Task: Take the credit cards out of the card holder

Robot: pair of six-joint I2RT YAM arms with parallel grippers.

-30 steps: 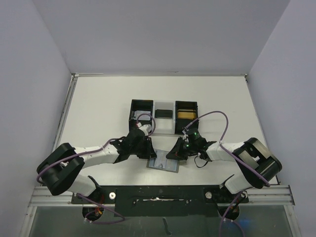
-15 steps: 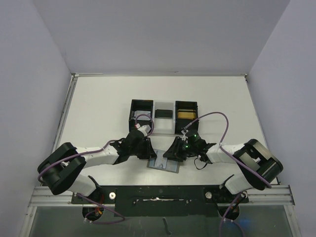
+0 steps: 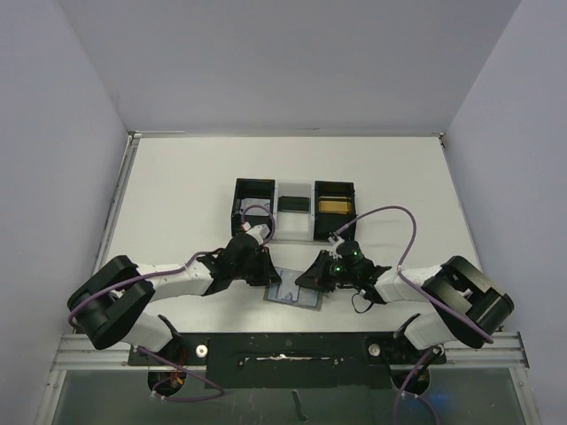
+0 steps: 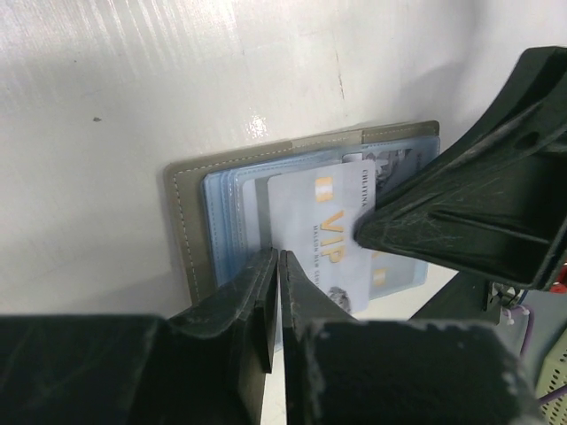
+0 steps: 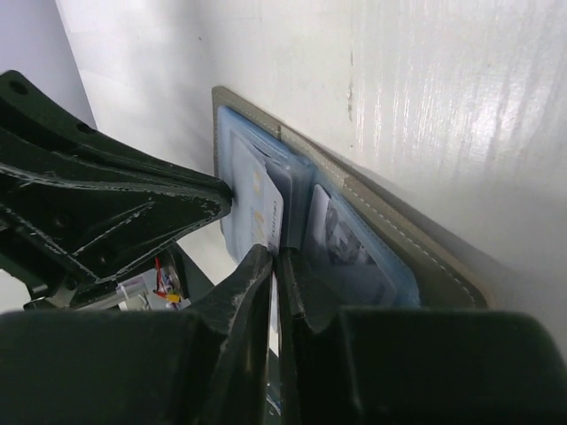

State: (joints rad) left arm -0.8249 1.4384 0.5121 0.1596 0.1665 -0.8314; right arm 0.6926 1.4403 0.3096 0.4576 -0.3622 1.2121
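The grey card holder (image 3: 285,296) lies open on the table near the front edge, its blue-grey pockets up. In the left wrist view the card holder (image 4: 186,221) shows a pale card with gold "VIP" lettering (image 4: 323,221) partly out of a pocket. My left gripper (image 3: 265,274) is shut, and its tips (image 4: 277,264) rest on the holder's left panel. My right gripper (image 3: 309,280) is shut on the edge of the VIP card (image 5: 257,204), with its fingertips (image 5: 276,258) at the holder's middle fold. A second card (image 5: 341,243) sits in the right pocket.
A black-and-white three-compartment tray (image 3: 275,212) stands behind the holder, with a dark card (image 3: 293,203) in its middle bay and a gold item (image 3: 333,205) in its right bay. Purple cables loop over both arms. The table's front rail is close in front of the grippers.
My right arm has shifted a little right and nearer, staying at the holder. My left gripper has stayed on the holder's left side.
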